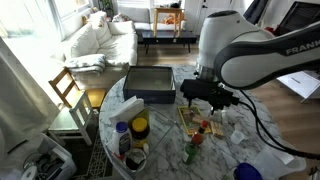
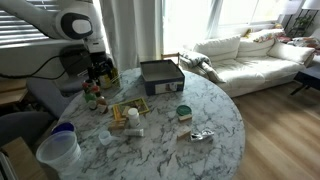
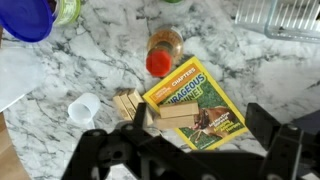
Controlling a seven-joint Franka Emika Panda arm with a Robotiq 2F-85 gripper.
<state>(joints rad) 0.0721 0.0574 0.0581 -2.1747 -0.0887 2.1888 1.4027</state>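
Observation:
My gripper point(image 3: 203, 128) hangs open over a marble table, with nothing between its fingers. Below it lies a yellow magazine point(image 3: 200, 100) with two wooden blocks point(image 3: 170, 113) on its lower left corner. More wooden blocks point(image 3: 127, 102) lie on the marble just left of the magazine. A small bottle with a red cap point(image 3: 160, 57) stands beyond the magazine. In both exterior views the gripper point(image 1: 206, 93) point(image 2: 100, 68) hovers above the magazine point(image 1: 194, 121) point(image 2: 128, 111) near the table's edge, touching nothing.
A dark flat box point(image 1: 150, 83) point(image 2: 160, 75) sits at the table's edge by the sofa. A blue lid point(image 3: 25, 18), a white cup point(image 3: 85, 107) and a clear container point(image 3: 285, 15) ring the magazine. Jars and bottles point(image 1: 135, 135) crowd one edge. A green-lidded jar point(image 2: 183, 112) and crumpled foil point(image 2: 200, 135) lie apart.

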